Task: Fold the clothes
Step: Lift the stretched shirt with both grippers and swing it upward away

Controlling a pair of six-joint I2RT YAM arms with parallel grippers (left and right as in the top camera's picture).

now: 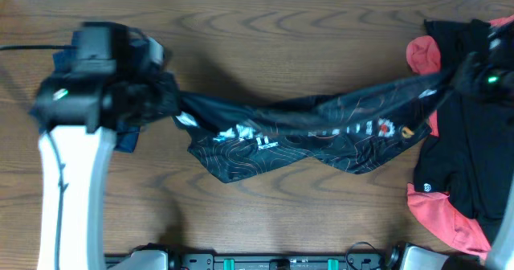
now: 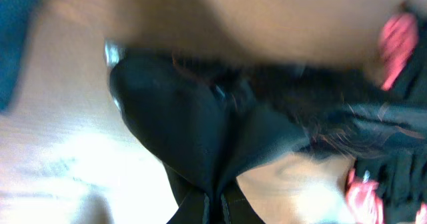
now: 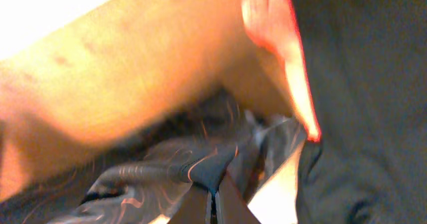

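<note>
Jersey in black (image 1: 305,133) is stretching across the table (image 1: 281,29). Left gripper (image 2: 215,196) and right gripper (image 3: 213,187) are clamping its ends near opposite edges.

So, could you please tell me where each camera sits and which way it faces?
Overhead: above the table, facing straight down; the left gripper and right gripper show, the black jersey stretched between them.
Left wrist: behind the left gripper, facing along it, shut, into bunched jersey.
Right wrist: likewise behind the right gripper, shut on the jersey; coral-red piece beyond.
All three share that jersey.
</note>
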